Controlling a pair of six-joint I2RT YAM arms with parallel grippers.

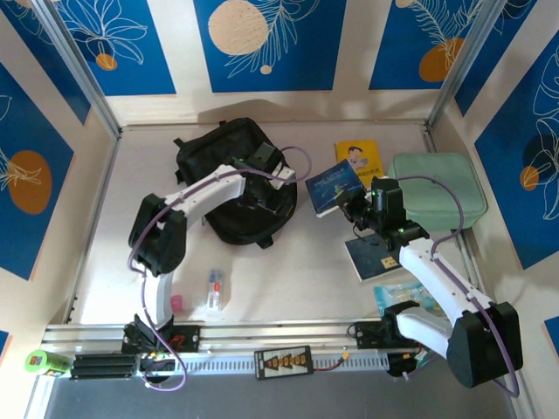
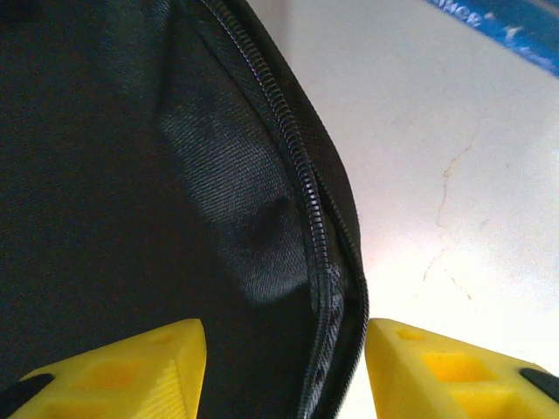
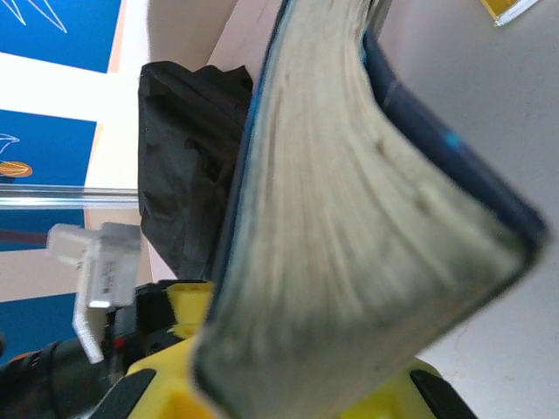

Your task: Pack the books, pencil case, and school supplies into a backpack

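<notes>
Backpack [image 1: 210, 153]: black, flat on table, left of centre. L gripper [image 2: 286, 358] straddles its zipper rim [image 2: 310, 218], jaws apart, not yet pinching. R gripper [image 1: 356, 208] clamps the dark blue book [image 1: 332, 185], raised just beside the bag. Best approach: pinch and lift rim first, then feed book in edge-on.

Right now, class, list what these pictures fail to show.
- Backpack opening: top view, left arm covers it.
- Blue book cover: right wrist view, blurred and edge-on.
- Other blue book: top view, right arm overlaps part.
- Small tube by the rail: top view, too small to name.
</notes>
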